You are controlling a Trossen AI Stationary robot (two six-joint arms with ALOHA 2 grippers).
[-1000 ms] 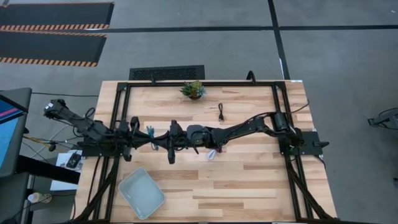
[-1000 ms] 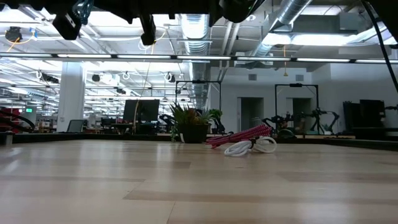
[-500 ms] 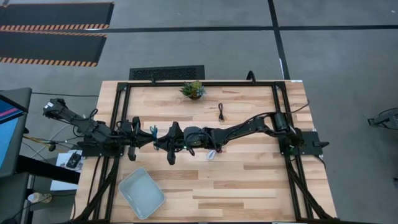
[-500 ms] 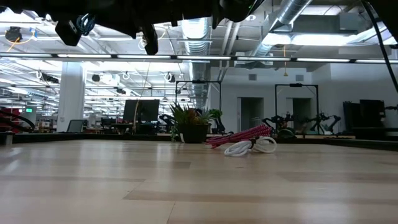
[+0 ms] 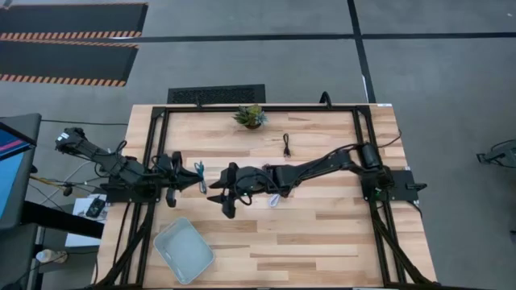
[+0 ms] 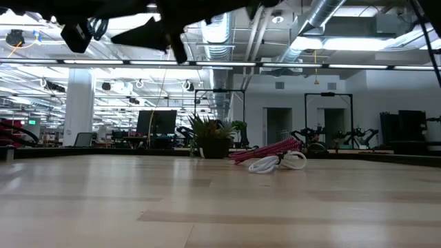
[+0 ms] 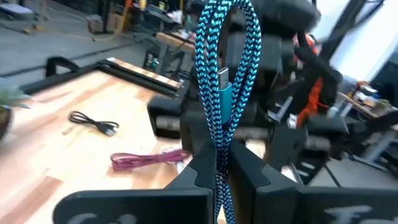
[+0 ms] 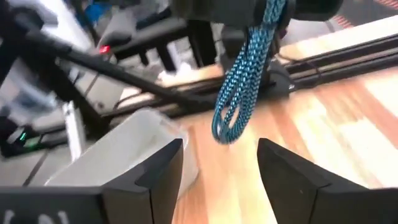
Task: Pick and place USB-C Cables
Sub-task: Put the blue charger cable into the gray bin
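Note:
My left gripper (image 5: 196,177) hovers above the table's left-middle, shut on the teal braided USB-C cable (image 7: 225,68). In the right wrist view that cable (image 8: 244,81) shows just beyond my right gripper (image 8: 221,180), which is open and faces it from the right without touching it (image 5: 223,196). The dark red cable (image 7: 146,160) and the white cable (image 6: 275,162) lie side by side on the wood beneath the right arm. A black cable (image 5: 287,145) lies flat farther back. My left gripper pinches the folded teal bundle between its two fingers, several strands together, at a place low on the bundle (image 7: 217,163). The fingers come level from the table's left. The looped end (image 7: 225,18) and a plug stick out past the fingertips, clear of the table.
A pale blue tray (image 5: 184,250) sits near the front left corner. A small potted plant (image 5: 251,115) stands at the far edge. Black frame rails (image 5: 153,153) run along the table's left and right sides.
My right gripper has opened and let go of the teal cable, then drawn back a little toward the near edge. The cable stays lifted in my left gripper, which has kept its place.

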